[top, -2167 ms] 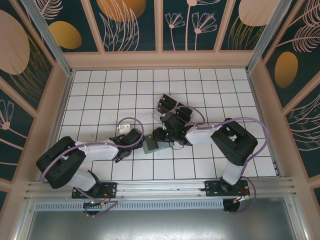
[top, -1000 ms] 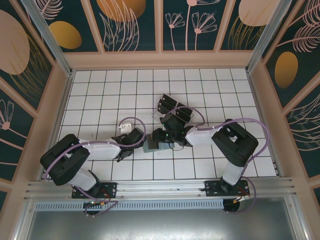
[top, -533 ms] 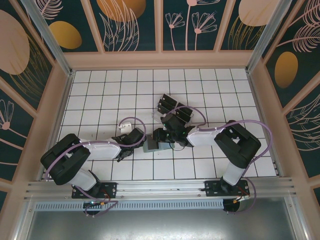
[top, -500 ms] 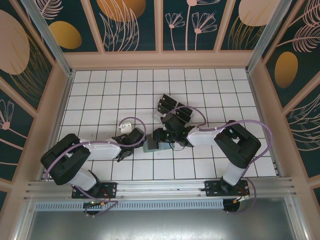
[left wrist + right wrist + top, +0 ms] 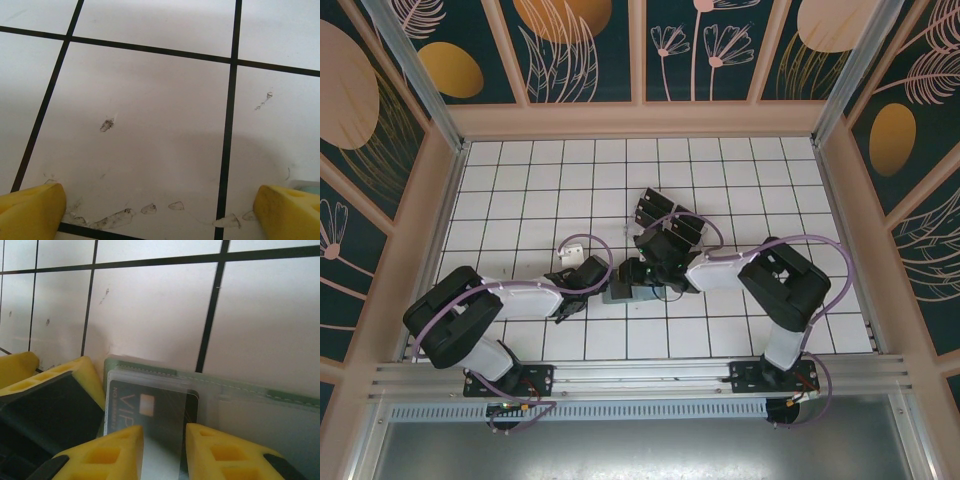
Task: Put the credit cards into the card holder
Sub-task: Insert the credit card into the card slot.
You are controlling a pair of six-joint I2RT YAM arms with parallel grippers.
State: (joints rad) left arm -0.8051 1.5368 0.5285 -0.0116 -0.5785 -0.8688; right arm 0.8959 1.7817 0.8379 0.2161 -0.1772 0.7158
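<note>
The card holder (image 5: 618,293) is pale green with clear pockets and lies flat on the tiled floor; it is seen close up as the card holder (image 5: 260,405). A black credit card (image 5: 165,405) marked VIP sits partly inside its left clear pocket. My right gripper (image 5: 164,450) hangs just over that card, yellow fingers (image 5: 110,452) slightly apart, the card's face showing between them. My left gripper (image 5: 160,205) is wide open over bare tile, and one of its yellow fingers (image 5: 87,375) rests against the holder's left edge. Several more black credit cards (image 5: 650,208) (image 5: 688,228) stand behind the right gripper (image 5: 635,278).
Wooden walls (image 5: 420,230) ring the white tiled floor (image 5: 540,180). Both arms meet near the middle, the left gripper (image 5: 598,283) close beside the right one. Purple cables loop over each arm. Scuff marks dot the tile (image 5: 107,124).
The right gripper has slid a little to the left over the holder. The left gripper has stayed against the holder's left edge.
</note>
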